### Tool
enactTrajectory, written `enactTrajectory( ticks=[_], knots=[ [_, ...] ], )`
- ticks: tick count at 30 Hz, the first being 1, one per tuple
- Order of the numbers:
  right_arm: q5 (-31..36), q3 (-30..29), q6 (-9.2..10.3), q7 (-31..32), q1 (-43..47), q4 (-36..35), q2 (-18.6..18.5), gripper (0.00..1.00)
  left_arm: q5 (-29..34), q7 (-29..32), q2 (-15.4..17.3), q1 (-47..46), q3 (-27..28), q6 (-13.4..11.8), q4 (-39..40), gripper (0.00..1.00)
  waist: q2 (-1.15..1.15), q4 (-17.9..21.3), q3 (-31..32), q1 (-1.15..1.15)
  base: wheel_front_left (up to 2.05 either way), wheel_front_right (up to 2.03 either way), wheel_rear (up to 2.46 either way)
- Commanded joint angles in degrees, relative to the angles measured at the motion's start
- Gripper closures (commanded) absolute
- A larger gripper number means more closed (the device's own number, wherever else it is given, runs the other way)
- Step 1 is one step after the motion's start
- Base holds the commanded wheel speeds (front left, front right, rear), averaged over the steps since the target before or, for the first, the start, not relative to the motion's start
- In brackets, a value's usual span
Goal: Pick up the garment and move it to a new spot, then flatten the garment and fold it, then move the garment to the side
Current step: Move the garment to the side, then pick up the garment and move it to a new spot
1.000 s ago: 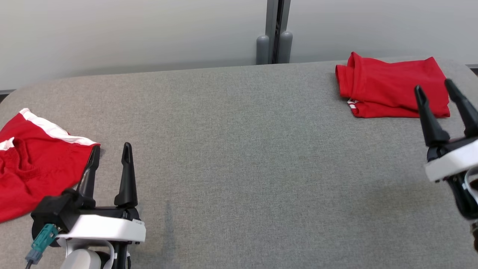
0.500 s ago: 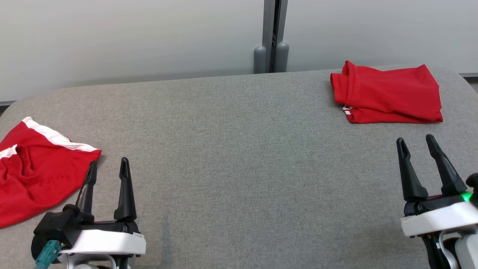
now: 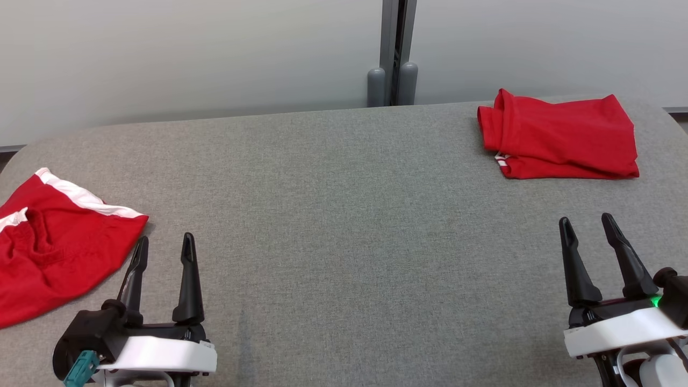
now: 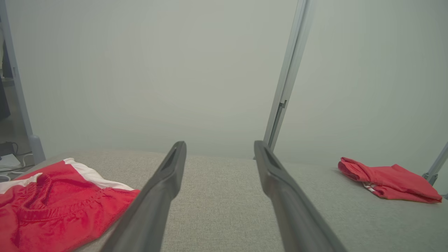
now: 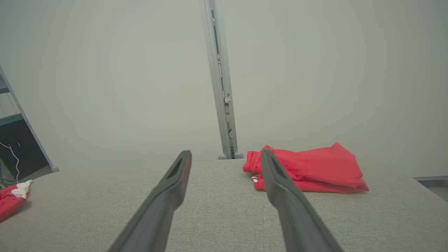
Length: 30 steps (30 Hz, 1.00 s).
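Left claw sits at about 7 o'clock in the head view. Its two dark fingers are spread wide and point toward 12, with nothing between them. Right claw is at about 4 o'clock, also spread wide and empty, its fingers leaning slightly toward 11. Both are well above the grey fabric-covered bench, not touching it.

Crumpled red shorts with a white stripe lie at 9 o'clock on the bench and run off the view's left edge. Their nearest corner is just beside the left claw's outer finger, at its 10 o'clock, and apart from it. In the left wrist view the gathered waistband shows, and the shorts lie at 8 o'clock from the fingers.

A folded red garment rests at 2 o'clock near the bench's far right corner, well apart from the right claw. A bit of white trim peeps from its lower left fold. In the right wrist view it lies just past the right finger's tip, at 1 o'clock.

Behind the bench, at 12 o'clock, a grey post divides a pale wall panel.
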<state>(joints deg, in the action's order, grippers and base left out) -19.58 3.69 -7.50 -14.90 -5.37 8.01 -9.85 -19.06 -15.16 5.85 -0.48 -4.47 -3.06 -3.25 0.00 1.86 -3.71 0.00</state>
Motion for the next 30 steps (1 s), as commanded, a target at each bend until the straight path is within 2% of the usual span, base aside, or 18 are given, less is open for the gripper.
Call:
enactTrajectory(
  ticks=[1, 22, 30],
  knots=[
    [0.4, -0.2, 0.0, -0.2, 0.3, 0.0, -0.1, 0.0, 0.9, -0.1, -0.2, 0.1, 0.5, 0.3, -0.1, 0.0, 0.0, 0.0, 0.0, 0.0, 0.0, 0.0, 0.0],
    [-0.2, 0.9, 0.0, -0.2, -0.2, 1.2, 0.0, 0.0, 3.2, -0.1, -2.0, -0.5, 2.2, 2.5, -1.7, 0.0, 0.0, -0.5, 0.2, 0.0, 0.0, 0.0, 0.0],
    [-0.8, 1.6, 0.0, -0.2, -0.6, 1.0, -0.1, 0.0, 3.6, -0.1, -2.1, -1.1, 2.8, 2.8, -1.5, 0.0, 0.0, -3.8, -0.2, 0.0, 0.0, 0.0, 0.0]
  ],
)
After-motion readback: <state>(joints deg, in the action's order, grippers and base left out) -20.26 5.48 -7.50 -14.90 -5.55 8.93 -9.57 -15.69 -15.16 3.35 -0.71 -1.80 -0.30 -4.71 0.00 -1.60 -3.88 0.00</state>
